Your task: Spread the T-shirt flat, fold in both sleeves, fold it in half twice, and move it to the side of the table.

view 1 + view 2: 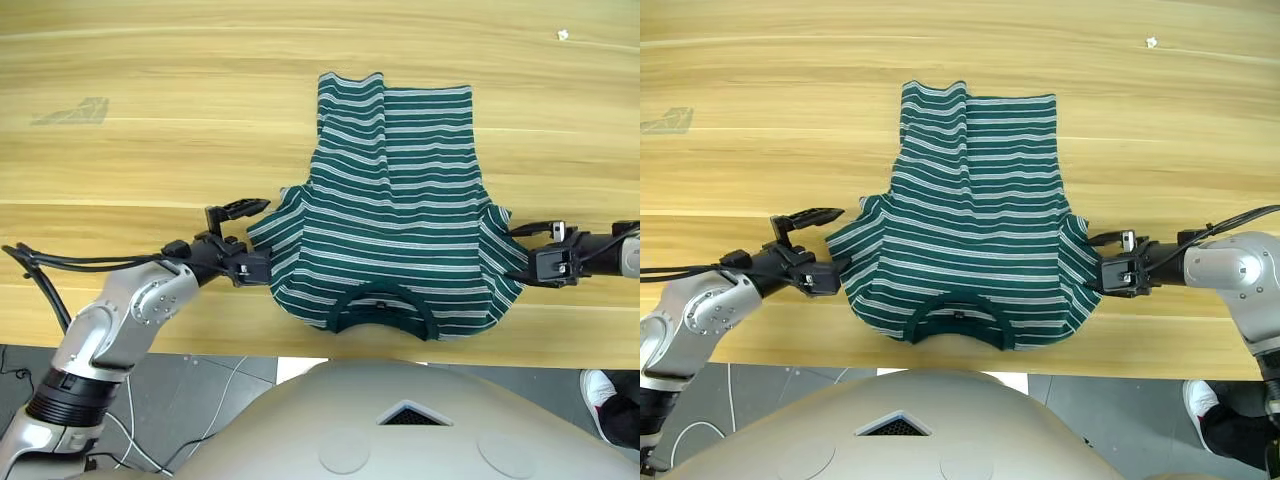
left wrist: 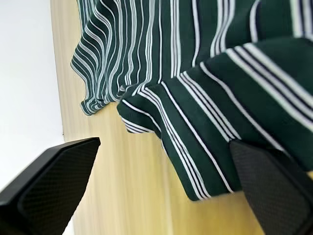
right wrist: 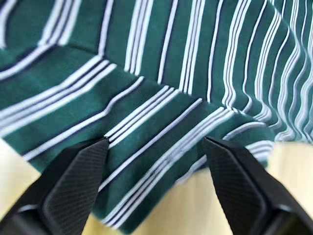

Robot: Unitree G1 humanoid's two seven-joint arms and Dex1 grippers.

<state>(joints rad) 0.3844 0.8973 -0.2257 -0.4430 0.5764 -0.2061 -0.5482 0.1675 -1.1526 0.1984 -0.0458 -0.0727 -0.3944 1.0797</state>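
Two gaping claws, left claw (image 1: 262, 235) and right claw (image 1: 518, 253), flank the T-shirt (image 1: 400, 200).

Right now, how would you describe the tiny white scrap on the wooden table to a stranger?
On the light wooden table, find the dark green white-striped T-shirt. Beyond it, to the robot's right, lies the tiny white scrap, alone on bare wood.

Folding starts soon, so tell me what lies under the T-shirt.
Bare wooden table shows all around the T-shirt and runs under its edges. The part beneath the cloth is covered, so anything lying there cannot be seen.
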